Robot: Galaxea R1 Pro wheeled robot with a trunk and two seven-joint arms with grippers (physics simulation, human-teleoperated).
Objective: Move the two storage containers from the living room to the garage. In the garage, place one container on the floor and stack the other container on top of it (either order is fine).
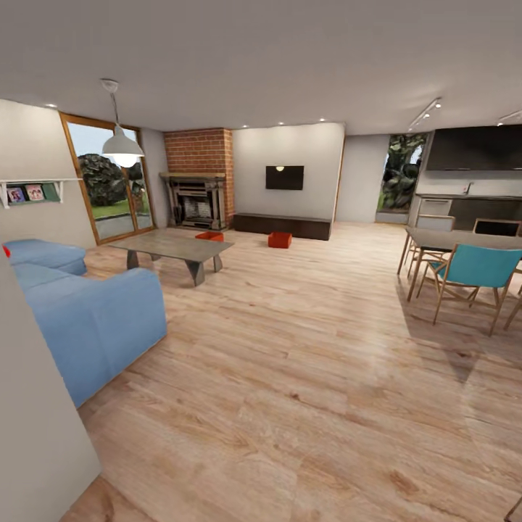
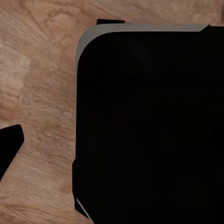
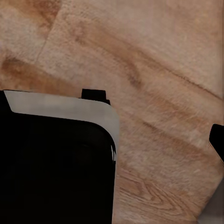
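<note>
Two orange-red storage containers stand on the light wood plank floor [image 1: 304, 377] at the far end of the living room. One container [image 1: 209, 235] sits just behind the coffee table, the other container [image 1: 280, 240] in front of the dark low cabinet [image 1: 284, 225]. Both are far from me. In the left wrist view, a dark fingertip [image 2: 10, 148] of my left gripper shows at the frame's edge over bare planks, beside my black base [image 2: 149, 116]. In the right wrist view, a fingertip [image 3: 217, 141] of my right gripper sits likewise at the edge, beside the base [image 3: 51, 168]. Both grippers hold nothing.
A blue corner sofa [image 1: 94, 319] and a pale wall corner [image 1: 36, 435] stand close at the left. The coffee table [image 1: 177, 247] lies beyond the sofa. A dining table [image 1: 464, 239] with a teal chair [image 1: 475, 270] is at the right. A wide strip of planks runs down the middle.
</note>
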